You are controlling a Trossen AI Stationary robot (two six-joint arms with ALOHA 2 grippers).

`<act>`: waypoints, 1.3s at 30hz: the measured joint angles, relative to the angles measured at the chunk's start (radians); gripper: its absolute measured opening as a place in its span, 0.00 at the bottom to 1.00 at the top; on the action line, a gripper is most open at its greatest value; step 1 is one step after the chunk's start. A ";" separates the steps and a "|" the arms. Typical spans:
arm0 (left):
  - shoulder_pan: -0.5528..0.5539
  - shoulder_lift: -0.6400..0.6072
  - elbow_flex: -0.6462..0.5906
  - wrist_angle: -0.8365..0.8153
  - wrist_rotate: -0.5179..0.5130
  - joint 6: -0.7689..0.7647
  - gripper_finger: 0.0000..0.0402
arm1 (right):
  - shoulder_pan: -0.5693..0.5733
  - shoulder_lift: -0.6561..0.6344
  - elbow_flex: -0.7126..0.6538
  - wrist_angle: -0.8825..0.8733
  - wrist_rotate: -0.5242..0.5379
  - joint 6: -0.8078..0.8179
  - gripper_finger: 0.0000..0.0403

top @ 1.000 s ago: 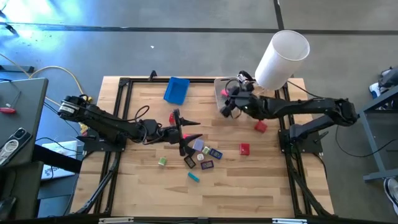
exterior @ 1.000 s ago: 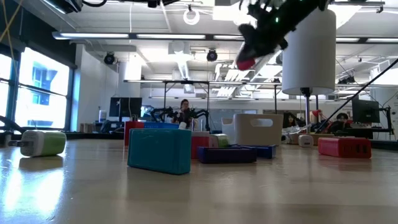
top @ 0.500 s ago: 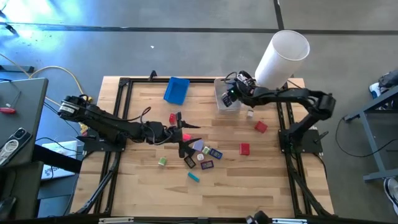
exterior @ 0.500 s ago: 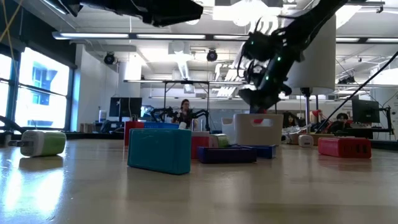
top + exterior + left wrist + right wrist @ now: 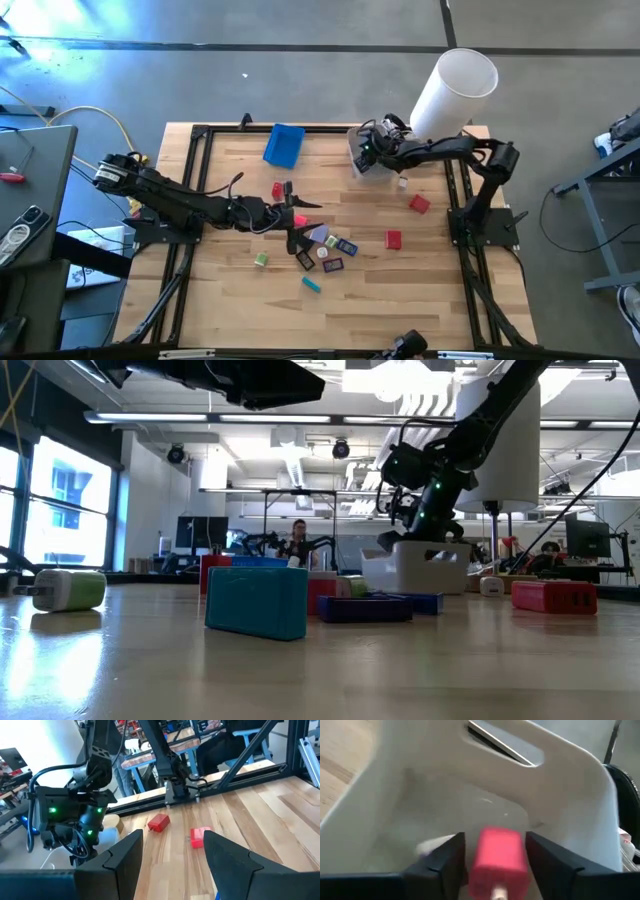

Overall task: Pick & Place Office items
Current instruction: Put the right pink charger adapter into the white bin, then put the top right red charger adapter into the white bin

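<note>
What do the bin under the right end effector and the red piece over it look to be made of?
Bin: likely plastic, translucent white, moulded handle slot, soft sheen. Red piece: probably matte plastic, uniform colour, rounded edges; between the right end effector's open fingers.

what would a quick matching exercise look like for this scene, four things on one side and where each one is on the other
Things:
1. pink-red block
2. blue tray
3. teal block
4. left gripper

Places:
A. far side of the table, left of the white bin
B. between the right gripper's fingers, over the white bin
C. mid-table, above the cluster of small items
D. nearest the table's front edge, below the cluster

Pairs: 1-B, 2-A, 3-D, 4-C
</note>
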 joint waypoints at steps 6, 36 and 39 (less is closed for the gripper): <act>0.000 0.000 0.000 -0.013 0.000 -0.003 0.50 | 0.013 -0.005 0.000 0.020 0.001 -0.006 0.65; -0.001 0.000 0.000 -0.197 -0.003 -0.212 0.50 | 0.317 -0.676 0.001 -0.982 -0.485 0.361 0.65; -0.001 0.000 0.000 -0.200 -0.003 -0.203 0.50 | 0.357 -0.674 0.001 -1.084 -0.472 0.391 0.65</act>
